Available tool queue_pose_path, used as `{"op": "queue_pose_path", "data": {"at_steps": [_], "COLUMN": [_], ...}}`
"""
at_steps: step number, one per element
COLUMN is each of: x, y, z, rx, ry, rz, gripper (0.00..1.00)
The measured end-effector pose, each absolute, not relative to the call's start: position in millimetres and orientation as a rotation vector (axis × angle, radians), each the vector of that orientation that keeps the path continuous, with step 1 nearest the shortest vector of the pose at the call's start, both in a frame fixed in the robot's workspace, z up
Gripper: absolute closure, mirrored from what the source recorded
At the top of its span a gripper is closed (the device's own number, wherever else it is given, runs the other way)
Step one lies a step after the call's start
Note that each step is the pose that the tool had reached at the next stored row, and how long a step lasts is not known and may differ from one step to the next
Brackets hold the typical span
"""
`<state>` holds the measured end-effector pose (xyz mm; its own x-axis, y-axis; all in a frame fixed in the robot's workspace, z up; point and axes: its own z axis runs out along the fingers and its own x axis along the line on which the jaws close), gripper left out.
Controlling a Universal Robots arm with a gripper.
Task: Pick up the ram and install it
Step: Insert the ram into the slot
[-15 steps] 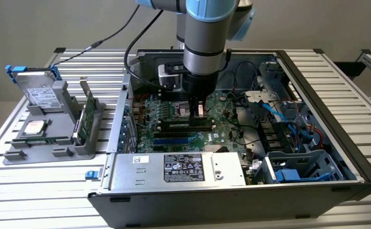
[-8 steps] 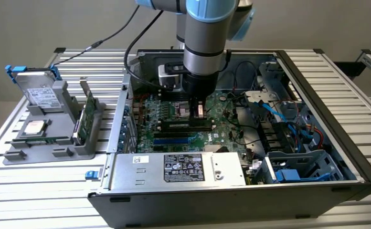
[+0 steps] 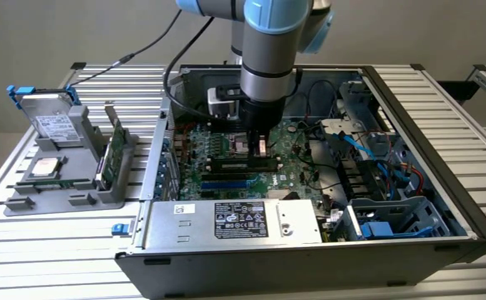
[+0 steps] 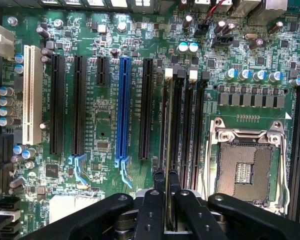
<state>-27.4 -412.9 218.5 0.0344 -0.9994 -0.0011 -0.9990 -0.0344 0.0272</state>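
Note:
Inside the open computer case (image 3: 468, 231) my gripper (image 3: 258, 153) hangs just over the green motherboard (image 3: 297, 178). In the wrist view its black fingers (image 4: 159, 187) stand close together, shut on the ram (image 4: 166, 125). The ram is seen edge-on as a thin strip. It runs along a black memory slot between the white latches (image 4: 168, 74), beside the CPU socket (image 4: 247, 167). In the exterior view the ram (image 3: 241, 164) shows as a dark strip with chips below the fingers. How deep it sits in the slot I cannot tell.
A grey tray (image 3: 25, 203) at the exterior view's left holds a silver hard drive (image 3: 49, 120) with blue rails and a green expansion card (image 3: 114, 147). The power supply (image 3: 234, 219) fills the case's front. A blue drive cage (image 3: 393, 219) and cables stand at the right.

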Motion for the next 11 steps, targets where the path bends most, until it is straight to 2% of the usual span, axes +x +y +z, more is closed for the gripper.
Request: {"op": "queue_pose_path", "data": {"at_steps": [11], "x": [-27.5], "y": [-412.9], "z": [217.3], "rx": [2.245], "ry": [-2.170], "rz": [-0.031], "gripper": [0.87]}}
